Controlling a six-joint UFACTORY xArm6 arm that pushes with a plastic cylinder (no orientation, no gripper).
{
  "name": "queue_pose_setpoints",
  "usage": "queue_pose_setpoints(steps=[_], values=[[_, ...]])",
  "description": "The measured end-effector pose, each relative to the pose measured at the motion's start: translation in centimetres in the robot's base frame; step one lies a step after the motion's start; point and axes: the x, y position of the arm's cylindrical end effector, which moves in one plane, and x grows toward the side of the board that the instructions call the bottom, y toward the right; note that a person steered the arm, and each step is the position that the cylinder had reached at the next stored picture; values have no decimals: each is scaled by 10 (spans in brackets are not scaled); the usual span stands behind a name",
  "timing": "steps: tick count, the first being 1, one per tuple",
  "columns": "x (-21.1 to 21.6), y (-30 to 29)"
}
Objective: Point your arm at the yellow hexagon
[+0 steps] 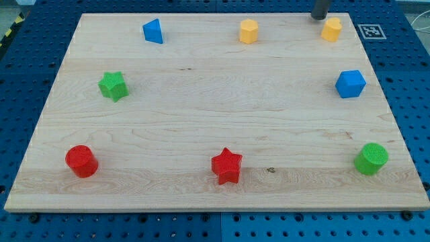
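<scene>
My tip (318, 17) shows at the view's top edge, toward 1 o'clock from the board's middle. It is a bare dark rod, so this end effector has no jaws to spread or press together, and it pinches nothing.

Just beside the tip, at its 4 o'clock, sits a yellow block (331, 29) whose shape I cannot make out; whether the two touch I cannot tell. The yellow hexagon (248, 31) stands well apart from the tip, at its 9 o'clock, near the top edge of the wooden table (201, 114).

Around the table lie a blue triangle (153, 31) at 11 o'clock, a green star (113, 86) at 9, a red cylinder (81, 161) at 8, a red star (227, 166) at 6, a green cylinder (371, 158) at 4 and a blue cube (350, 83) at 2.
</scene>
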Motion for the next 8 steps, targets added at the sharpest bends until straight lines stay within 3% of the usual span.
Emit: queue_pose_setpoints(steps=[4,8], values=[[-11,-70],[-11,-100]])
